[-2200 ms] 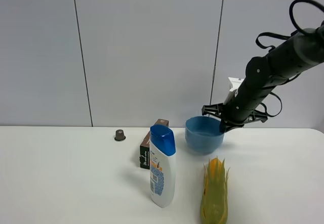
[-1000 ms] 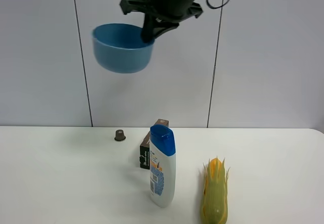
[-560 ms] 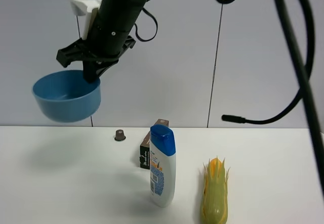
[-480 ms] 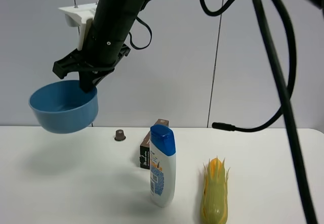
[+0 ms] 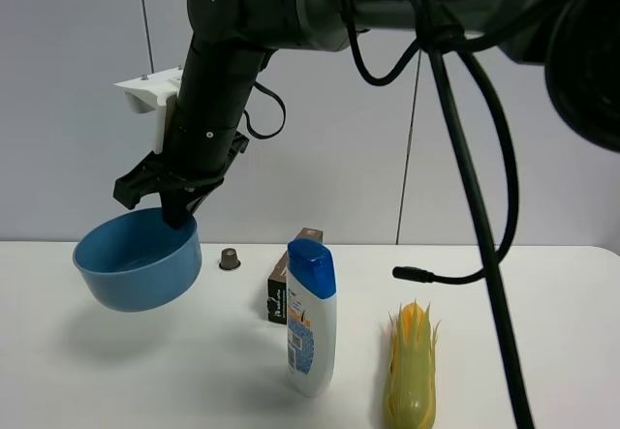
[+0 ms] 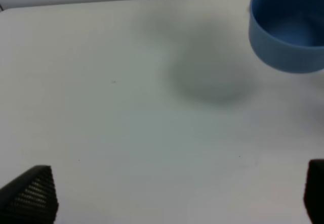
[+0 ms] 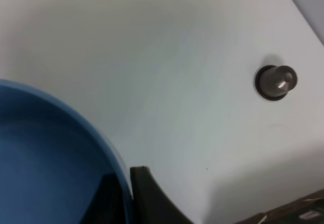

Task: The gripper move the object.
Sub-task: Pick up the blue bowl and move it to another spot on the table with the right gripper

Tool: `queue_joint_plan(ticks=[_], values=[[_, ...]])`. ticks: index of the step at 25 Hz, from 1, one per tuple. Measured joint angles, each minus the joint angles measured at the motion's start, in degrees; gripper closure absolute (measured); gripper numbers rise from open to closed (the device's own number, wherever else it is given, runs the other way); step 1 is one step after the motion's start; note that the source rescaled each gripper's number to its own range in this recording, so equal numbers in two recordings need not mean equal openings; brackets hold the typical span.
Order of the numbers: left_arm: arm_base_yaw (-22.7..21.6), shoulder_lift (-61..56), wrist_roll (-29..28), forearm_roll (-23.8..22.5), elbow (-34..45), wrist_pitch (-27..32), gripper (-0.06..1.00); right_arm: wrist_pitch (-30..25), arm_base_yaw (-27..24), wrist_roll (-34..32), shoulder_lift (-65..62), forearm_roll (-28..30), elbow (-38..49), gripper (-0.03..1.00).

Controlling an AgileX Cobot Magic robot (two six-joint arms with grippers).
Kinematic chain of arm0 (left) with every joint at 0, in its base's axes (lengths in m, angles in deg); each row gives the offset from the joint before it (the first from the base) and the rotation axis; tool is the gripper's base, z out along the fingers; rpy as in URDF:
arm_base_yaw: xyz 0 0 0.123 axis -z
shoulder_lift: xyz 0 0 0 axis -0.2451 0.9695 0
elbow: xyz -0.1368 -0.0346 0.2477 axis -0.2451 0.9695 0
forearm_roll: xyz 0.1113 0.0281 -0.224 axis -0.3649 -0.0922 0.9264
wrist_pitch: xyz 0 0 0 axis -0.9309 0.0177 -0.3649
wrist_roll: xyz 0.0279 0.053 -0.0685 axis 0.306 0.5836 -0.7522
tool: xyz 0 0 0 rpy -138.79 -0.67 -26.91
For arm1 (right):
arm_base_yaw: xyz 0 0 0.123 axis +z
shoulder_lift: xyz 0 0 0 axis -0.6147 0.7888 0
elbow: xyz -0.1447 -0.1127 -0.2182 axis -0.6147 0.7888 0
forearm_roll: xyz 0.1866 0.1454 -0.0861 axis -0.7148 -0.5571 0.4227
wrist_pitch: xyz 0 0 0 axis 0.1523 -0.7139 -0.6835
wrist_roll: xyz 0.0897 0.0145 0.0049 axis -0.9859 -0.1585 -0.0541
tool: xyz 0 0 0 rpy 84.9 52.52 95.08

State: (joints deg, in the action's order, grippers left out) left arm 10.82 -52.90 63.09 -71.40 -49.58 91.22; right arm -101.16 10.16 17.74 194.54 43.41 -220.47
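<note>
The light-blue bowl (image 5: pixel 136 274) hangs tilted a little above the white table (image 5: pixel 116 381) at the left. My right gripper (image 5: pixel 179 218) has reached across from the right and is shut on the bowl's rim. In the right wrist view a dark finger (image 7: pixel 149 196) pinches the rim of the bowl (image 7: pixel 45 158). The left wrist view shows the bowl (image 6: pixel 286 37) above its shadow. My left gripper (image 6: pixel 172 196) is open and empty, its fingertips (image 6: pixel 30 198) wide apart over bare table.
A white blue-capped shampoo bottle (image 5: pixel 311 318) stands mid-table, with a dark brown box (image 5: pixel 283 289) behind it. A yellow-green corn cob (image 5: pixel 411 366) lies to its right. A small brown capsule (image 5: pixel 230 258) sits near the wall and also shows in the right wrist view (image 7: pixel 276 81).
The right arm lifted the bowl from the right back of the table, swung it high across to the left, and has lowered it close to the table.
</note>
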Motion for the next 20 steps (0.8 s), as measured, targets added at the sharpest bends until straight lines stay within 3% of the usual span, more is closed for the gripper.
queue_joint_plan(ticks=[20], values=[[0.0,0.0,0.0,0.0,0.0,0.0,-0.06,0.0,-0.2,0.1,6.4,2.0,-0.1,0.97]])
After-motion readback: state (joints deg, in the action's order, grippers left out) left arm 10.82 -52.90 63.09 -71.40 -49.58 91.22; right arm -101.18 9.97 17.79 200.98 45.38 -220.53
